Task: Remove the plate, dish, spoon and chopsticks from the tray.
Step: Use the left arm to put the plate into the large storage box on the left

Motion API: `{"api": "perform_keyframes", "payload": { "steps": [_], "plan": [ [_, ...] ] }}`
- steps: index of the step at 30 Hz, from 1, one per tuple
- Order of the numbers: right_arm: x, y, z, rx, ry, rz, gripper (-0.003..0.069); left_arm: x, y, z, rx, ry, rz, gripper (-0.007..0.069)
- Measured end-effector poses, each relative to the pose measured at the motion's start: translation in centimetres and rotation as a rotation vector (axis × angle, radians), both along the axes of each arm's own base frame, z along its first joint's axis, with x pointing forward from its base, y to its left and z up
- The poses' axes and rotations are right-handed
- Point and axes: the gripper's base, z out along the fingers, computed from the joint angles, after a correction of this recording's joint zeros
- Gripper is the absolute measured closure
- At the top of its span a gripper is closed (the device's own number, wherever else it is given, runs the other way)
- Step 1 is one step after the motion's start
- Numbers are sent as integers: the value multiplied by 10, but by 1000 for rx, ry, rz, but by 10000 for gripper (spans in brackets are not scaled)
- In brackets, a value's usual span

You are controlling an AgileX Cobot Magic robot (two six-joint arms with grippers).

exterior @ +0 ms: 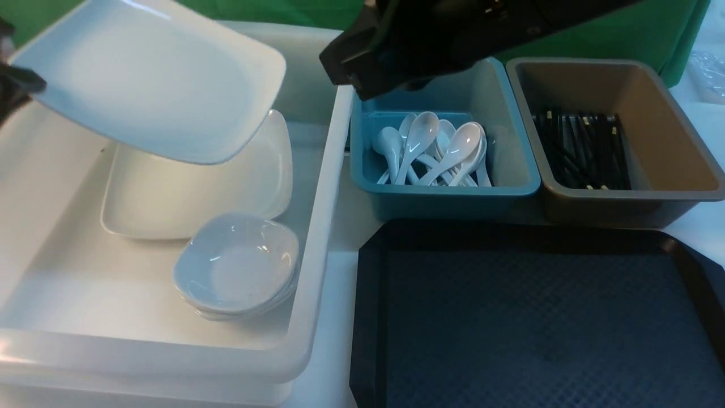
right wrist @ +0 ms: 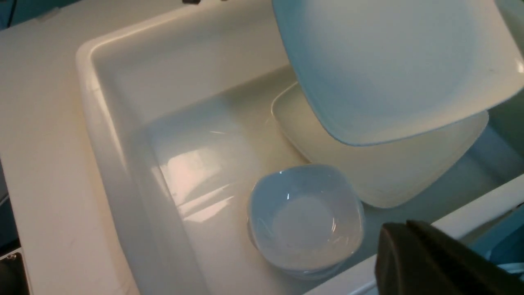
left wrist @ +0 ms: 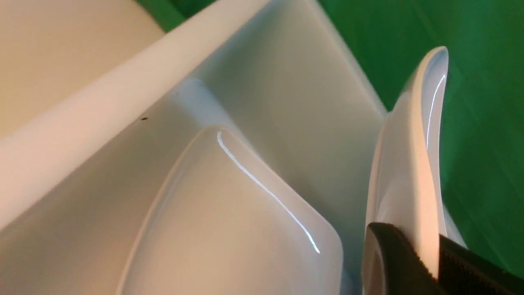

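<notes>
Beneath the left gripper (left wrist: 432, 264), clamped on the rim of the plate (exterior: 153, 79): another plate and stacked dishes (exterior: 192, 198) in white tub (exterior: 325, 215); held plate tilted, hanging clear above them.

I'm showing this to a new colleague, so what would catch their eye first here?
A big white plate hangs tilted over the white tub at the left, pinched at its edge by the left gripper, above another plate lying inside. Behind the bare black tray, a blue bin holds white spoons and a grey bin black chopsticks.
</notes>
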Motion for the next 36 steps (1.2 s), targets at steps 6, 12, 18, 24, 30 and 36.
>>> {"api": "perform_keyframes", "payload": {
  "steps": [6, 12, 18, 24, 30, 36],
  "plan": [
    [1, 1, -2, 0, 8, -8, 635, 10, -19, -21, 25, 73, 99, 596],
    [2, 1, -1, 2, 10, -13, 635, 23, -30, -53, 20, 171, 98, 596],
    [2, 1, -2, 1, 11, -13, 635, 27, -30, -70, 12, 219, 101, 596],
    [2, 1, -2, 0, 12, -13, 635, 27, -30, -74, 55, 235, 74, 557],
    [2, 1, -2, 0, 12, -12, 635, 26, -30, -76, 150, 247, 15, 389],
    [1, 0, -3, -10, 21, -8, 635, 26, -33, -77, 284, 258, -117, 182]
  ]
}}
